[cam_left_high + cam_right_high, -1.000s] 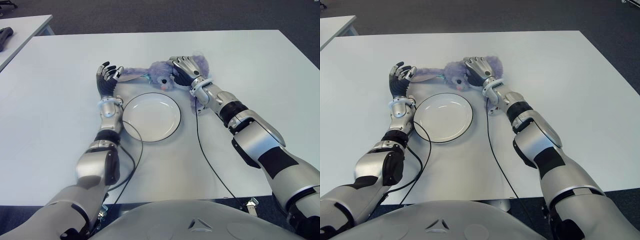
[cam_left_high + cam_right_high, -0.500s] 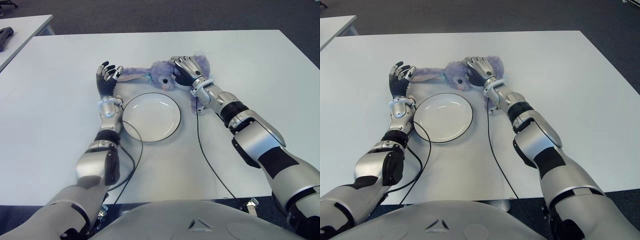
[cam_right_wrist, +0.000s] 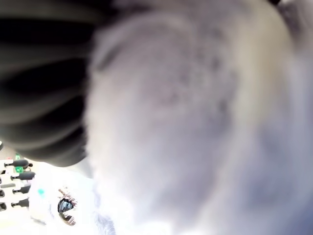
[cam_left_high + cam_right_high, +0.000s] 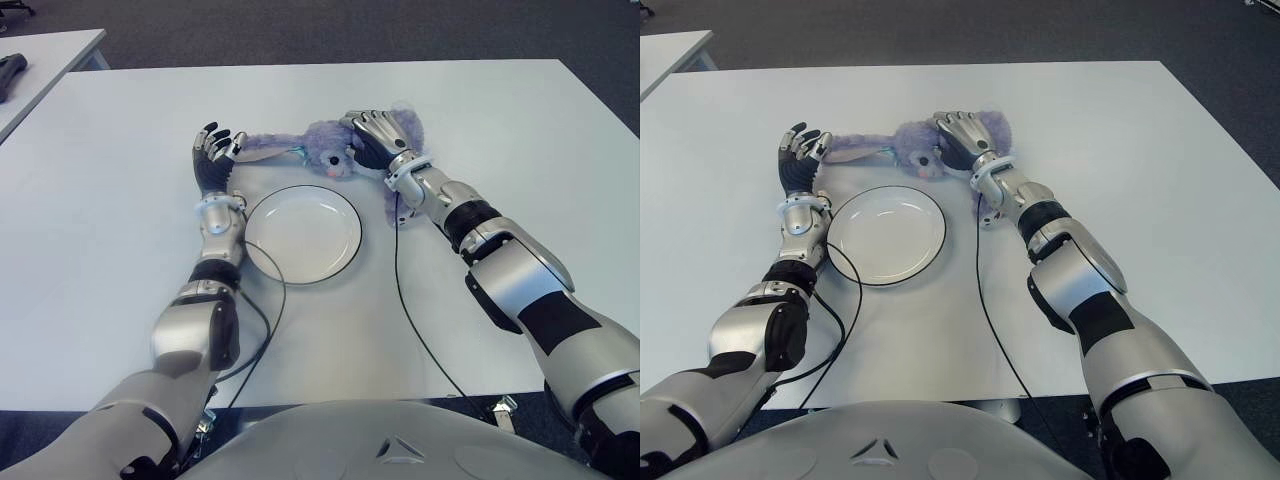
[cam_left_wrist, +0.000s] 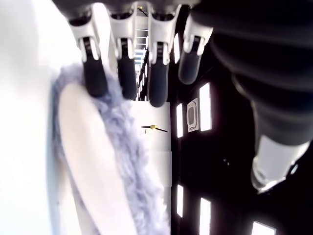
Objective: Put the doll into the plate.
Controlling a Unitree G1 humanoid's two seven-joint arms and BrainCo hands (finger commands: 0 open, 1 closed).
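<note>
A purple plush doll (image 4: 322, 152) with long ears lies on the white table (image 4: 120, 230), just beyond the white plate (image 4: 300, 235). My right hand (image 4: 362, 140) sits on top of the doll's body, fingers curled down over the fur. In the right wrist view, purple fur (image 3: 195, 122) fills nearly everything. My left hand (image 4: 218, 147) stands upright at the tip of the doll's ear (image 4: 262, 148), to the plate's left, fingers spread. Seen from the left wrist, the fingertips (image 5: 94, 81) touch the ear (image 5: 93, 152) without closing on it.
A black cable (image 4: 410, 310) runs from my right wrist back to the table's near edge, and another cable (image 4: 268, 315) trails from my left arm. A second table (image 4: 45, 60) with a dark object (image 4: 10, 72) stands at the far left.
My right hand has shifted slightly up and to the right, and the doll's head has moved a little with it. The left hand stays where it was.
</note>
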